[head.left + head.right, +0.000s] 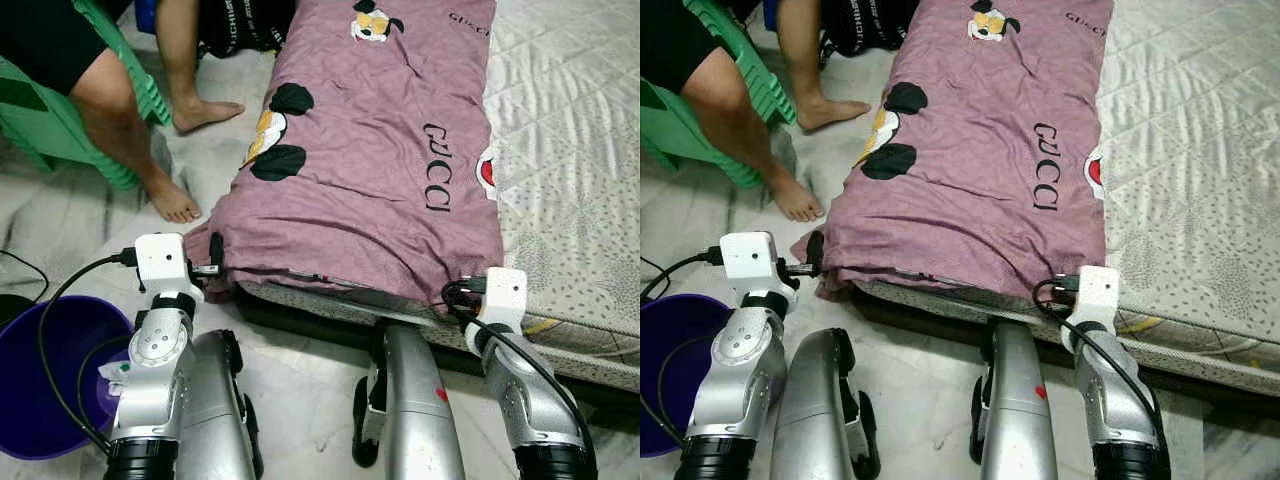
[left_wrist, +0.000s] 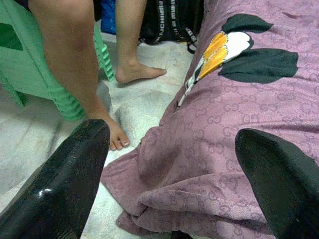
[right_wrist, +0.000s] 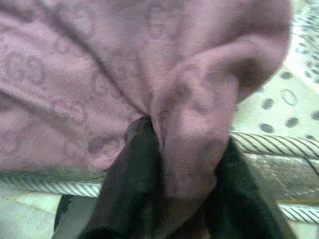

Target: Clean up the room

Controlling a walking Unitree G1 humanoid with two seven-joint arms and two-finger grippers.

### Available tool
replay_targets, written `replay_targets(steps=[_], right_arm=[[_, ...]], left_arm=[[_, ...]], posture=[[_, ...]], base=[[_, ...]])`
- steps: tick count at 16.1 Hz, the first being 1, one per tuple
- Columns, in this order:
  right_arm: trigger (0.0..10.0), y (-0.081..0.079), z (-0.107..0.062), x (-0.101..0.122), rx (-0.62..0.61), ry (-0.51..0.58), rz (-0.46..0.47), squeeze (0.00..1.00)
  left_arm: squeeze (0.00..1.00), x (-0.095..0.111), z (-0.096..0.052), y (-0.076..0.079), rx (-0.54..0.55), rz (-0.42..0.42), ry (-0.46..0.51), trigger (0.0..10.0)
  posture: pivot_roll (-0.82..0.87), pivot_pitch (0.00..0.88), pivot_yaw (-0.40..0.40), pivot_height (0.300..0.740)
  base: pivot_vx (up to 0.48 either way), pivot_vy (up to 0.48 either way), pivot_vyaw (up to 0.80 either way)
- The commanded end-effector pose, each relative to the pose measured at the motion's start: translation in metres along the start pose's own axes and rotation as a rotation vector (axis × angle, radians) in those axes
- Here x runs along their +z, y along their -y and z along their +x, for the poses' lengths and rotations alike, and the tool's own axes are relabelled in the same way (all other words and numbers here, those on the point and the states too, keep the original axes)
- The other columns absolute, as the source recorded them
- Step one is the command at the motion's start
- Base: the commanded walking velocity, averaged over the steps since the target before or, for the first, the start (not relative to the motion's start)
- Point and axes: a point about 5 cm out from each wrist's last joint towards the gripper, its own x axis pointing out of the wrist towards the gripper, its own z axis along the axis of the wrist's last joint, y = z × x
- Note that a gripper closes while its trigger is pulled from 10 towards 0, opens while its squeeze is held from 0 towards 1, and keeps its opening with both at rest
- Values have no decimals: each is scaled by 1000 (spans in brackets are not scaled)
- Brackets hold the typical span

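From the head, a purple blanket (image 1: 370, 150) printed with cartoon figures lies spread over the mattress (image 1: 570, 130), its near edge hanging at the bed's foot. A person's bare legs (image 1: 130, 130) stand by a green plastic stool (image 1: 40, 120), and a purple basin (image 1: 40, 370) sits on the floor at lower left. In the left wrist view, the left gripper (image 2: 169, 164) has its fingers spread wide at the blanket's crumpled near-left corner. In the right wrist view, the right gripper (image 3: 174, 164) pinches a fold of the blanket's near-right corner between its fingers (image 3: 129, 174)
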Motion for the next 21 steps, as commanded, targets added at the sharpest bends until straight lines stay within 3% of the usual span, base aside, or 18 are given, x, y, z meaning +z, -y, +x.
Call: replay_targets(steps=[1, 3, 7, 12, 16, 17, 18, 19, 21], right_arm=[[0, 10, -3, -9, -54, -42, 22, 0], [0, 25, -8, -20, -127, -101, 15, 0], [0, 38, -20, -31, -164, -161, -11, 0], [0, 40, -43, -48, -129, -235, -27, 0], [0, 43, -46, -51, -144, -242, -51, 0], [0, 47, -46, -44, -182, -196, -75, 0], [0, 45, -38, -12, -207, 3, -96, 0], [0, 41, -36, 6, -196, 102, -103, 0], [0, 18, -26, 60, -120, 367, -171, 0]], left_arm=[[0, -6, -3, -2, 9, -2, -22, 10000], [0, -7, -3, -2, 11, -1, -25, 10000], [0, -7, -3, -2, 8, 0, -28, 10000], [0, -8, -2, -2, 4, -2, -30, 10000], [0, -8, -1, 0, 0, -3, -30, 10000], [0, -7, 0, 0, 0, -3, -29, 10000], [0, -7, 0, 0, 2, -4, -27, 10000], [0, -6, 1, 0, 3, -4, -25, 10000], [0, -5, 2, 1, 5, -6, -18, 10000]], posture=[[17, 210, -10, 563], [13, 214, -10, 563], [6, 217, -11, 563], [-6, 218, -12, 563], [-9, 215, -11, 563], [-9, 214, -11, 563], [-9, 212, -11, 563], [-9, 212, -11, 563], [-2, 207, -9, 563]], base=[[0, 0, 0], [0, 0, 0], [0, 0, 0], [0, 0, 0], [0, 0, 0], [0, 0, 0], [0, 0, 0], [0, 0, 0], [0, 0, 0]])
